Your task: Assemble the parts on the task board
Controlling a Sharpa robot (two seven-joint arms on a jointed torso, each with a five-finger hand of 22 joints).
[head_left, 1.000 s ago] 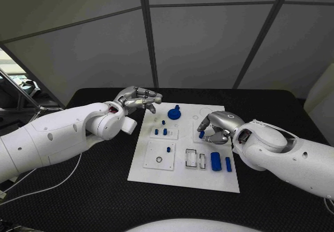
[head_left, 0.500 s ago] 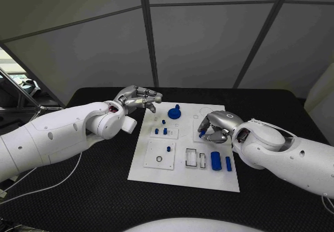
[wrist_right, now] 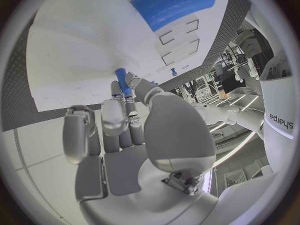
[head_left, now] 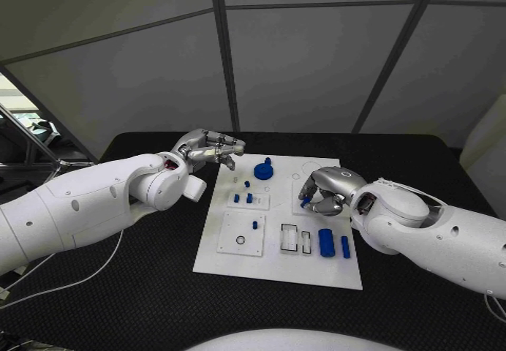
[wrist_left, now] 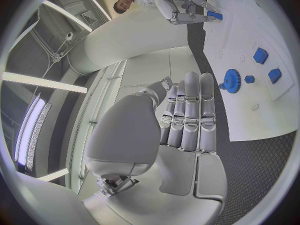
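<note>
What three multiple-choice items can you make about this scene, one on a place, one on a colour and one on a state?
1. Where is the left hand?
A. beyond the task board's far left corner
B. on the board's near edge
C. off the table's right side

2. What colour is the gear-shaped part?
A. red
B. blue
C. green

3. What is the right hand doing?
A. lying flat with nothing in it
B. gripping the gear-shaped part
C. pinching a small blue peg

Answers:
1. A, the head view shows it over the black table past that corner.
2. B, it is blue in the head and left wrist views.
3. C, the right wrist view shows the peg between its fingertips, over the board.
</note>
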